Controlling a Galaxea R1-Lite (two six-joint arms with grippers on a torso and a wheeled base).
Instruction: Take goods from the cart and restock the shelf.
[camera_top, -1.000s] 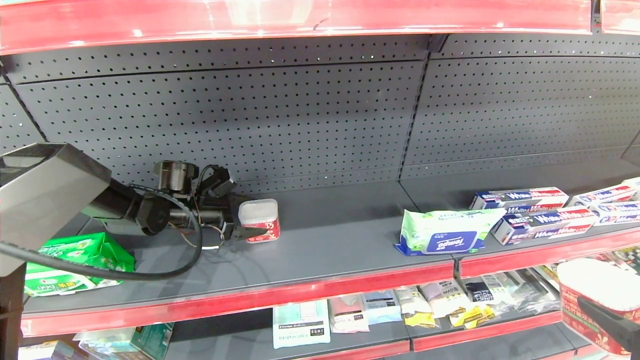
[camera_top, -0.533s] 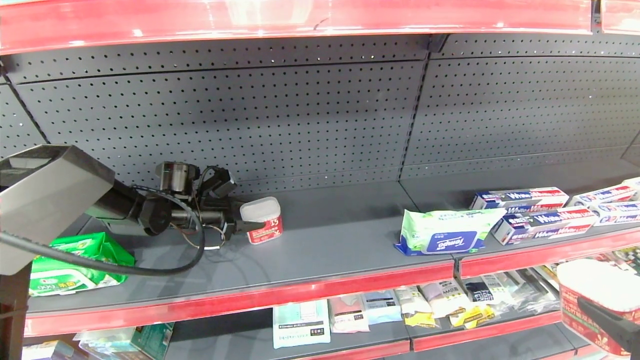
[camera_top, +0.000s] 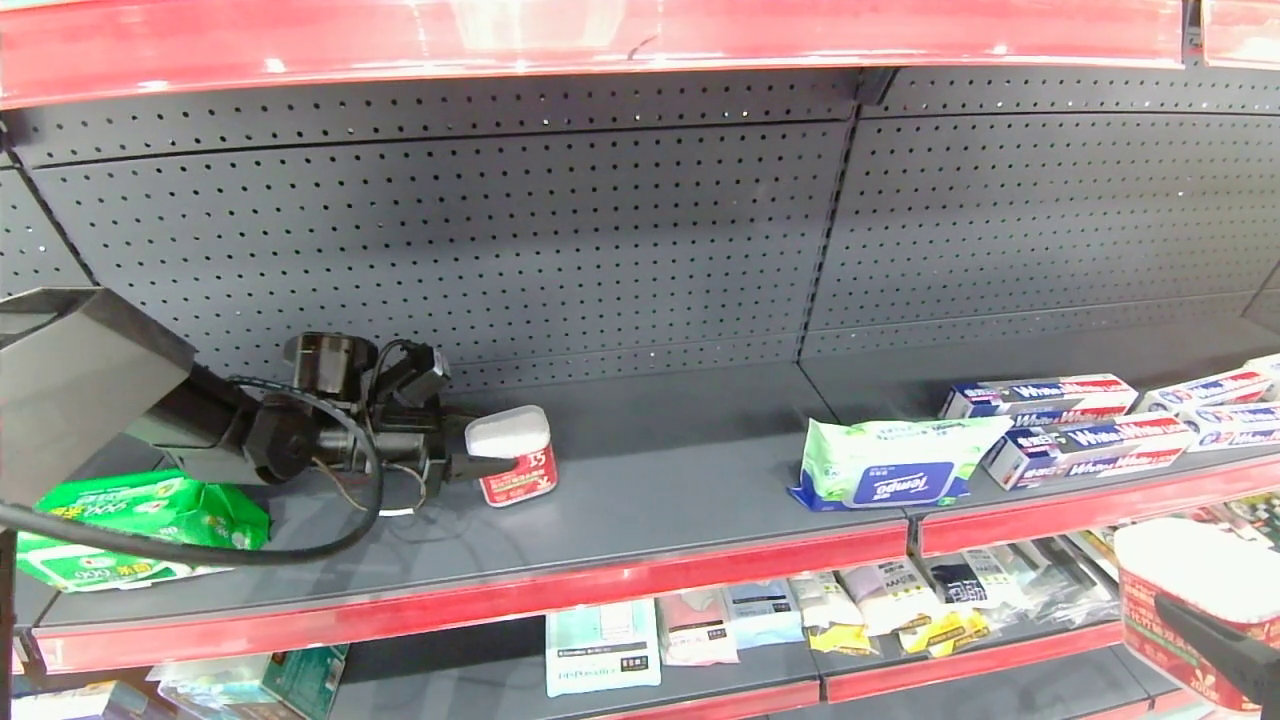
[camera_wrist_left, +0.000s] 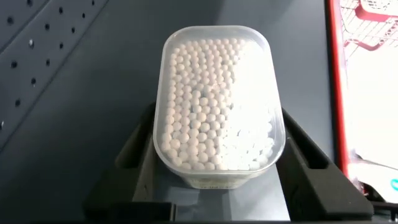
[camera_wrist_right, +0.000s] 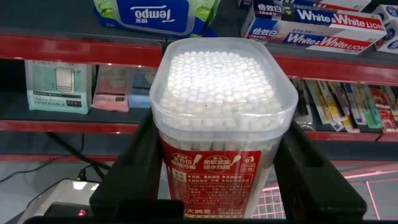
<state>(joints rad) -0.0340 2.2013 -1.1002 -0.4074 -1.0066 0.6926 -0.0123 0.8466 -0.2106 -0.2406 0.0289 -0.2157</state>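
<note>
Left gripper (camera_top: 478, 464) is closed on a clear, round-cornered plastic cotton-swab tub with red label (camera_top: 518, 472), held tilted at the grey metal shelf deck (camera_top: 640, 500). Whether its base touches cannot be determined. Right gripper (camera_wrist_right: 217, 186) clamps a second matching tub (camera_wrist_right: 219, 99), cut off at the head view's lower right corner.

Grey pegboard wall (camera_top: 600, 230), red-trimmed shelf (camera_top: 650, 490)
</note>
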